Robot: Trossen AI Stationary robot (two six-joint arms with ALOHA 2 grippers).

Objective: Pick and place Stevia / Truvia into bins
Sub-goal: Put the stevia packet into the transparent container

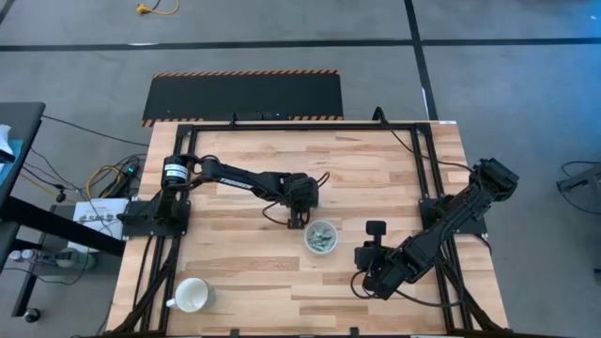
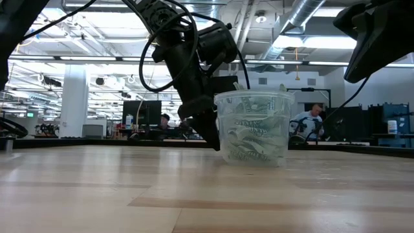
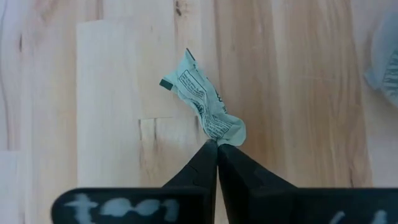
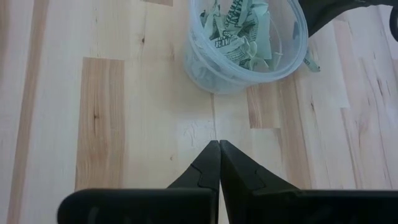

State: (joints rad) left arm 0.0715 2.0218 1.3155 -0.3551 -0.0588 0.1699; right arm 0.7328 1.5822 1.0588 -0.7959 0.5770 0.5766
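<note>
A clear plastic cup (image 1: 320, 237) stands on the wooden table near its middle, with several pale green sachets (image 4: 239, 28) inside it; it also shows in the low view (image 2: 253, 126). My left gripper (image 1: 299, 222) is just to the cup's left and far side, pointing steeply down, shut on one crumpled sachet (image 3: 200, 102). My right gripper (image 1: 364, 259) hovers to the right of the cup on its near side, shut with nothing between its fingers (image 4: 218, 148). My left gripper pinches the sachet's crumpled near end (image 3: 222, 133) between its two fingertips, which come from above, slanting down. The sachet sticks out beyond the fingertips, just over the boards. Whether its free end (image 3: 177, 78) rests on the table cannot be told.
A white handled mug (image 1: 192, 297) stands near the table's near left corner. The black frame rails (image 1: 282, 125) run along the table's far and side edges. Bare boards lie between the cup and the mug.
</note>
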